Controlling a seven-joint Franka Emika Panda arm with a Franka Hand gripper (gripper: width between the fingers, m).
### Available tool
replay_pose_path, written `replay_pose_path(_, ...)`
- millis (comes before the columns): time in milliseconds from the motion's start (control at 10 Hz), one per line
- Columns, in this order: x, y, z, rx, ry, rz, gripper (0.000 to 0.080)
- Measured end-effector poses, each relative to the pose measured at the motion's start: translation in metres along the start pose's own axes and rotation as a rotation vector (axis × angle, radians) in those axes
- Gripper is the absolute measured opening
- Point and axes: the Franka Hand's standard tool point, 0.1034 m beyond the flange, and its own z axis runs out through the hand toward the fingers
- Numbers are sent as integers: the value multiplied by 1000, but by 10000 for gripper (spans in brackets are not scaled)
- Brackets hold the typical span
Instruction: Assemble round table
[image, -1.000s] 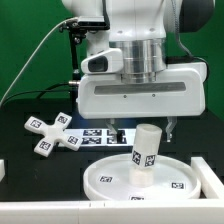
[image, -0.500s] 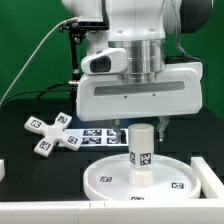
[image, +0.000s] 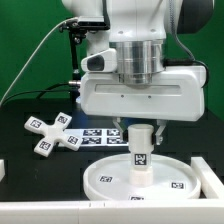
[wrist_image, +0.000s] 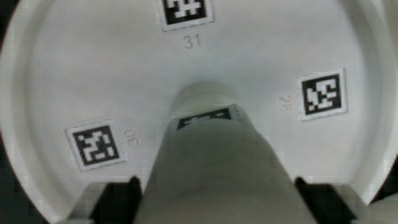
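The white rimmed round disc (image: 140, 176) lies flat on the black table at the front. The short cylindrical leg (image: 140, 152) stands upright on the disc's middle, a tag facing the camera. My gripper (image: 140, 131) comes down from above and is shut on the leg's top, a finger on each side. In the wrist view the leg (wrist_image: 217, 160) runs from between my fingers (wrist_image: 119, 200) down to the disc (wrist_image: 107, 70), which shows three tags. The cross-shaped base (image: 54, 134) lies on the table at the exterior view's left, apart from the disc.
The marker board (image: 100, 134) lies flat on the table behind the disc, partly hidden by my gripper. A white block (image: 3, 169) sits at the exterior view's left edge. A white wall (image: 60, 212) runs along the front edge.
The leg was tilted a second ago and now stands upright on the disc's middle. My gripper has closed on its top.
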Motion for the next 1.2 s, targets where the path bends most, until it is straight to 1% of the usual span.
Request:
replay_pose_path(300, 1, -1, 2, 37, -16, 496, 406)
replay_pose_path(400, 0, -2, 2, 50, -20, 624, 406)
replay_pose_path(500, 0, -2, 2, 53, -27, 696, 406)
replay_pose_path(600, 0, -2, 3, 52, -28, 696, 529)
replay_pose_path(700, -1, -2, 3, 52, -27, 663, 529)
replay_pose_path(800, 1, -1, 2, 53, -22, 593, 612)
replay_pose_path(900, 5, 3, 0, 57, -13, 409, 639)
replay_pose_path(1000, 7, 2, -2, 48, 1, 233, 639)
replay_pose_path(1100, 2, -3, -1, 30, 10, 119, 648)
replay_pose_path(1200, 3, -2, 0, 29, 10, 51, 648)
